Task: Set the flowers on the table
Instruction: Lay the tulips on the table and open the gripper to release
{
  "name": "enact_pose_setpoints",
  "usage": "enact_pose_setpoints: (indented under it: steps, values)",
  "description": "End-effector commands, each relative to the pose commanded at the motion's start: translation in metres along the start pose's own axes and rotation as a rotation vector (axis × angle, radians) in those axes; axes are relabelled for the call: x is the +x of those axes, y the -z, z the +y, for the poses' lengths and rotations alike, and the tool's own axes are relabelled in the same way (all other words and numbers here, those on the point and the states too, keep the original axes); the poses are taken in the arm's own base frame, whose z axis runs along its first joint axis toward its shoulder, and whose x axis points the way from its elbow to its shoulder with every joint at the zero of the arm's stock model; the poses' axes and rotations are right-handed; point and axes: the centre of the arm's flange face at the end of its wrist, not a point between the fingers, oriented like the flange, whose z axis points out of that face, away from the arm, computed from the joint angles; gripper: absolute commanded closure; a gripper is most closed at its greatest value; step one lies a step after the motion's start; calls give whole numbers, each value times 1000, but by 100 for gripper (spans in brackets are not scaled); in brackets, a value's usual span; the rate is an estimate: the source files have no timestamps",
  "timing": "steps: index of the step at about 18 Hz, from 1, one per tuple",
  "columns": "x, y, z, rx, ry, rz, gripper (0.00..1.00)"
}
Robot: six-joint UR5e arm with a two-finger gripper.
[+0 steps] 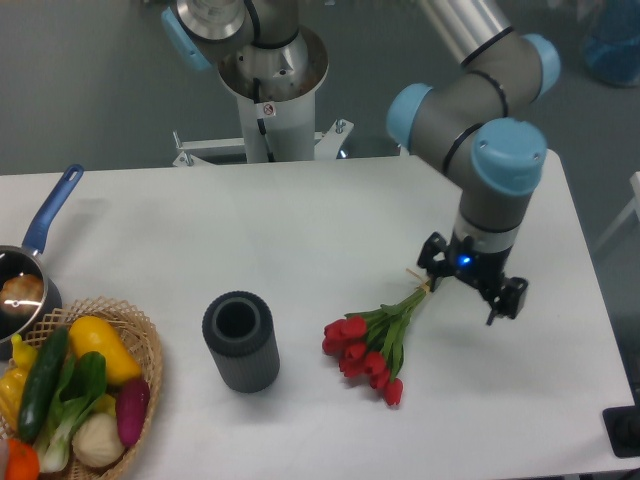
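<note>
The flowers (368,348), a small bunch of red tulips with green stems, lie on the white table (300,230) right of centre. Their buds point toward the front left and their stem ends toward the back right. My gripper (470,290) points down just past the stem ends, at the right of the table. Its jaws stand apart, and nothing shows between them. The stem tips lie close beside the left finger (432,265); I cannot tell whether they touch it.
A grey cylinder (240,341) stands upright left of the flowers. A wicker basket (140,330) of colourful vegetables sits at the front left corner. A blue-handled pot (25,285) is at the left edge. The robot base (270,80) stands behind the table.
</note>
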Motion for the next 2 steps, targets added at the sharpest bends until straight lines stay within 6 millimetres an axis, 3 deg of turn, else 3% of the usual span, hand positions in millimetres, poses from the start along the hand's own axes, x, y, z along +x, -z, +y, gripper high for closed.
enact_pose_setpoints:
  steps: [2]
  values:
    - [0,0,3,2,-8,3,0]
